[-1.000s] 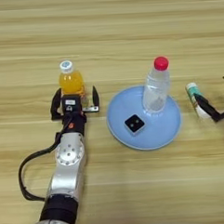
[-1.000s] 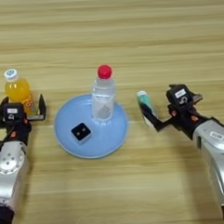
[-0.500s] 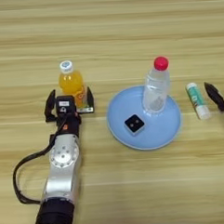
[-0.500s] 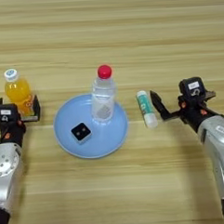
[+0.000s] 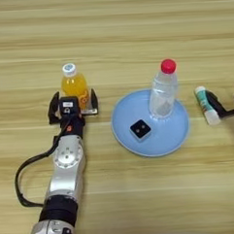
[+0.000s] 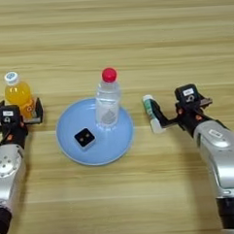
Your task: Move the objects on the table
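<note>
The small orange-drink bottle [image 5: 74, 83] with its white cap stands upright at the left. My left gripper [image 5: 73, 103] is open just in front of it, one finger on each side of its base. On a blue plate [image 5: 176, 135] the clear bottle [image 5: 163, 92] with the red cap stands upright, and the small black block [image 5: 140, 129] lies beside it. The white-and-green stick tube [image 6: 151, 113] lies on the table [image 5: 134, 30] to the right of the plate. My right gripper [image 6: 180, 107] is open, with one black finger [image 6: 161, 114] right against the tube's right side.
The blue plate sits mid-table between my two arms. A black cable [image 5: 24, 172] loops off my left forearm onto the wood. Bare planks stretch across the far half and the near edge.
The right gripper drew back from the tube to the right, then came back left to the tube's side. The tube lies where it was. The left gripper barely moved.
</note>
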